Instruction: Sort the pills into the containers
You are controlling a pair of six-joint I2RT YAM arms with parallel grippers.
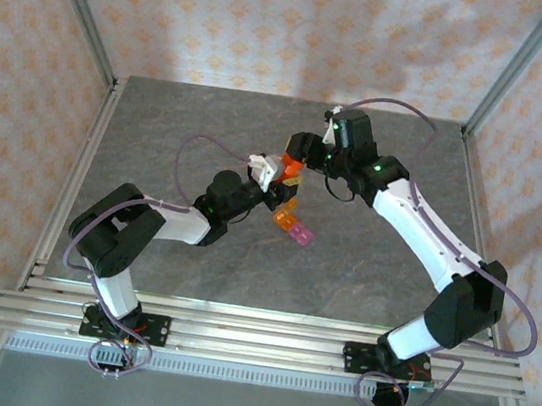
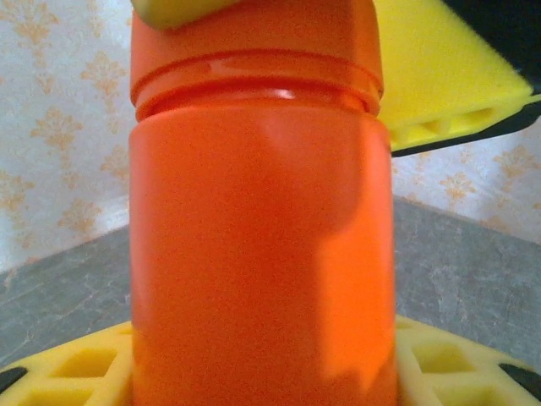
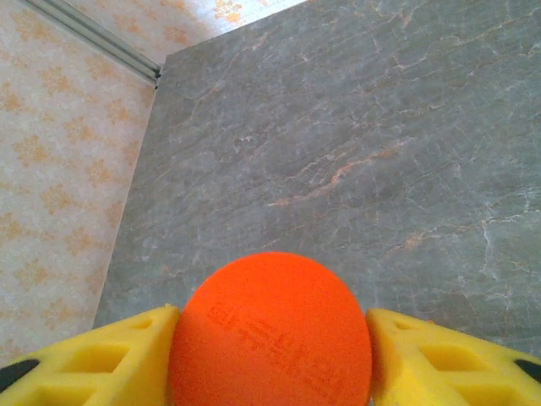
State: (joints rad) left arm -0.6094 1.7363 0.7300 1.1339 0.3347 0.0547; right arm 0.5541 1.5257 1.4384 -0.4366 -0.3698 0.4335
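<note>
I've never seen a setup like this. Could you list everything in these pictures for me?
bottle: one, orange, between the left fingers, mid-table
cap: one, orange, on the bottle
containers: two, one orange, one pink, side by side on the table beside the bottle
table: one, grey marbled, under everything
walls: cream with an orange pattern, around the table
rails: silver, at the near edge
arms: two, white and black, left and right
left fingers: yellow, clamped on the bottle's body
right fingers: yellow, either side of the cap
</note>
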